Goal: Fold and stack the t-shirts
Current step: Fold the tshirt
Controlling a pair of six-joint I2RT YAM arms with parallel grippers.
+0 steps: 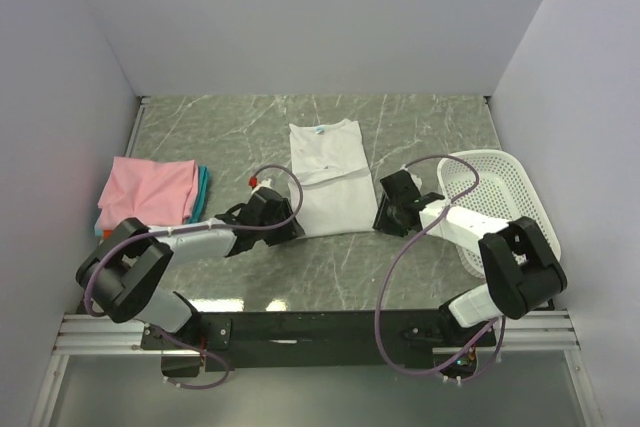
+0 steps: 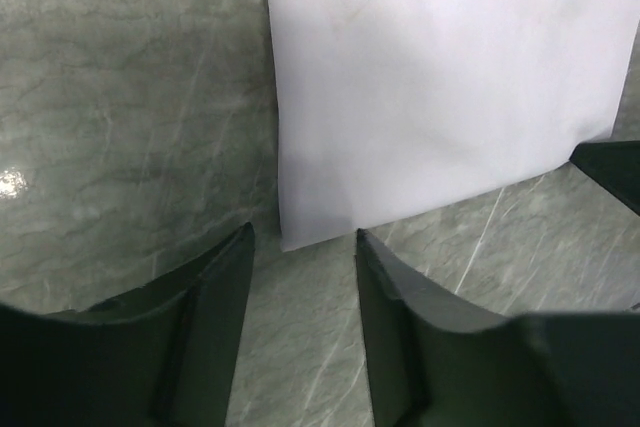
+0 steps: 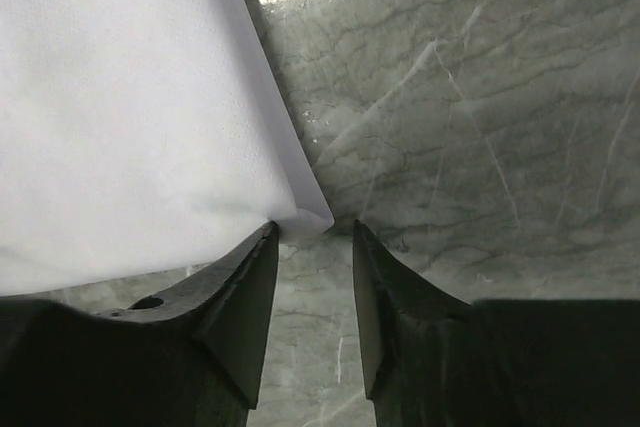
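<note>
White t-shirt [image 1: 325, 172], lying centred on the table [image 1: 430, 127], is being straddled at its near corners by the left gripper [image 2: 303, 237] and right gripper [image 3: 313, 229], jaws parted with nothing pinched, and a corner could be pushed away or slipped because barely any cloth is being enclosed.

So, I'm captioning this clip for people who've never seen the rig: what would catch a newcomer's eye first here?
The white t-shirt, folded into a long rectangle in the middle of the table, with the left gripper and right gripper each poised at one of its near corners, jaws apart. Then the pink t-shirt lying folded at the left edge, and the white basket on the right.
</note>
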